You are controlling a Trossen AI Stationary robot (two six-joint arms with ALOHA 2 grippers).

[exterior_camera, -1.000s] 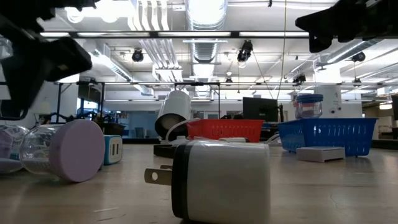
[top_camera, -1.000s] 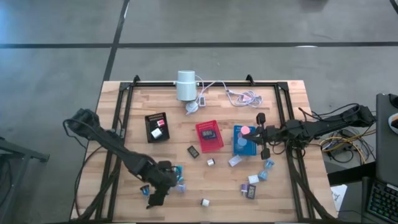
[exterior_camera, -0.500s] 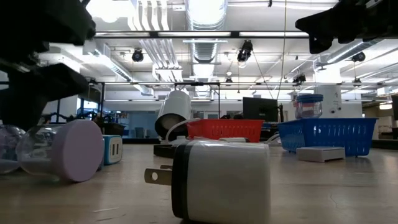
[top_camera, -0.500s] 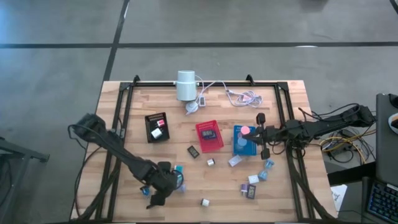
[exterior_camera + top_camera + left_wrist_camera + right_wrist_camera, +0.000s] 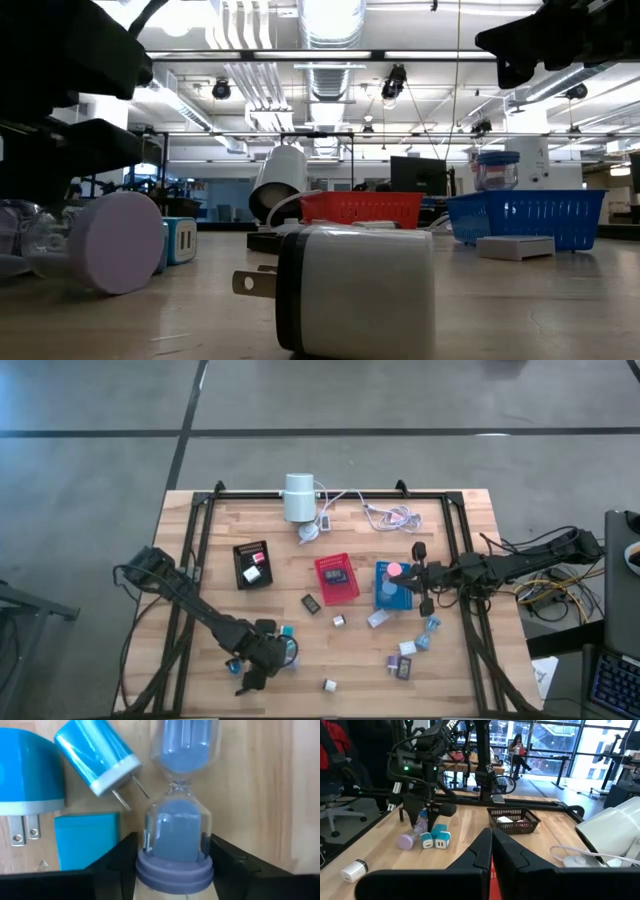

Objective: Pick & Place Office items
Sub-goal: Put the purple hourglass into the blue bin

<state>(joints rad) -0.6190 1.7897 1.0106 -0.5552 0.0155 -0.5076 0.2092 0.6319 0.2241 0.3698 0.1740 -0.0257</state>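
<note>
Beside hourglass (image 5: 176, 815), blue chargers (image 5: 97, 756), left tool (image 5: 172, 870)

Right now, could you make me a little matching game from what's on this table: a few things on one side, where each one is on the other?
Things:
1. hourglass
2. white cylinder
3. white charger plug
4. right gripper

Places:
A. at the table's far edge, with cables beside it
B. lying between the left gripper's fingers
C. over the blue tray
D. alone near the table's front edge

Pairs: 1-B, 2-A, 3-D, 4-C
</note>
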